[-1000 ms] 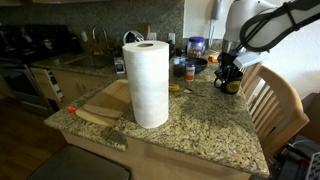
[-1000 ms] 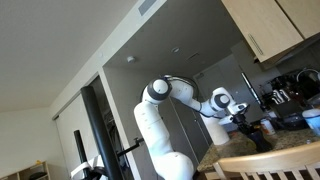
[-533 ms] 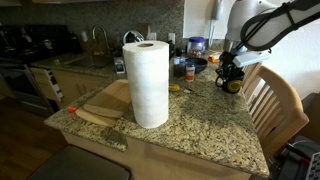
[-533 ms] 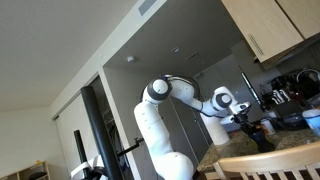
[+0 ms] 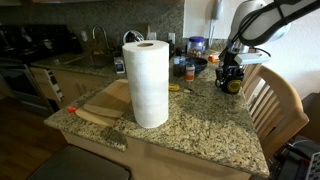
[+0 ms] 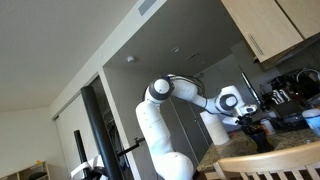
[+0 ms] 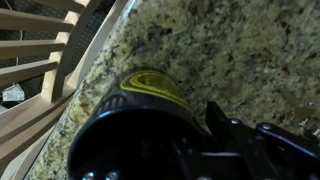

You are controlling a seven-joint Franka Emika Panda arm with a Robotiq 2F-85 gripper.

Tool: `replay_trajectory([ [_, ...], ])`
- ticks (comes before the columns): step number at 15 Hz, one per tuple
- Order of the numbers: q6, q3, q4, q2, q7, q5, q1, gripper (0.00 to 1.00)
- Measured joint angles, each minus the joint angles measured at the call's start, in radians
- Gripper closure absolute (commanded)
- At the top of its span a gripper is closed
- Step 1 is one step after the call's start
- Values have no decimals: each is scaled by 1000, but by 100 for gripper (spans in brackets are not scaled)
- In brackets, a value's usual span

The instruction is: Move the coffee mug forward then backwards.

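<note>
Mug position: we find the coffee mug (image 5: 232,85) standing upright on the granite counter (image 5: 190,125), near the edge beside the wooden chair (image 5: 272,100). It is black, with its yellow round emblem (image 7: 150,86) facing the wrist camera. In the wrist view its dark rim fills the lower left of the picture, with speckled stone behind it and the chair's slats at the left.

Gripper (image 5: 229,73): it hangs directly over the mug, right down at it, fingers pointing downward. In the wrist view one dark finger (image 7: 262,142) lies at the mug's right side, close to the rim. We cannot tell whether the jaws press on the mug or stand apart from it; contact is hidden in every view.

Surroundings, in an exterior view: a tall paper-towel roll (image 5: 148,83) stands mid-counter, well apart from the mug, with a wooden cutting board (image 5: 103,104) beside it. A dark bowl (image 5: 197,65) and a clear jar with a blue lid (image 5: 196,46) sit behind, nearer the wall. In an exterior view the white arm (image 6: 165,115) reaches across toward the counter.
</note>
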Motion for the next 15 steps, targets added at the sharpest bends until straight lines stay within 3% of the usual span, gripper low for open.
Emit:
replay_trajectory([
  [4, 32, 5, 2, 9, 48, -26, 2, 3],
  [5, 43, 9, 2, 9, 77, -50, 3, 0],
  [6, 57, 16, 3, 9, 117, -78, 5, 14],
  [8, 59, 22, 4, 9, 129, -82, 5, 0],
  [15, 59, 22, 4, 9, 129, -82, 5, 0],
])
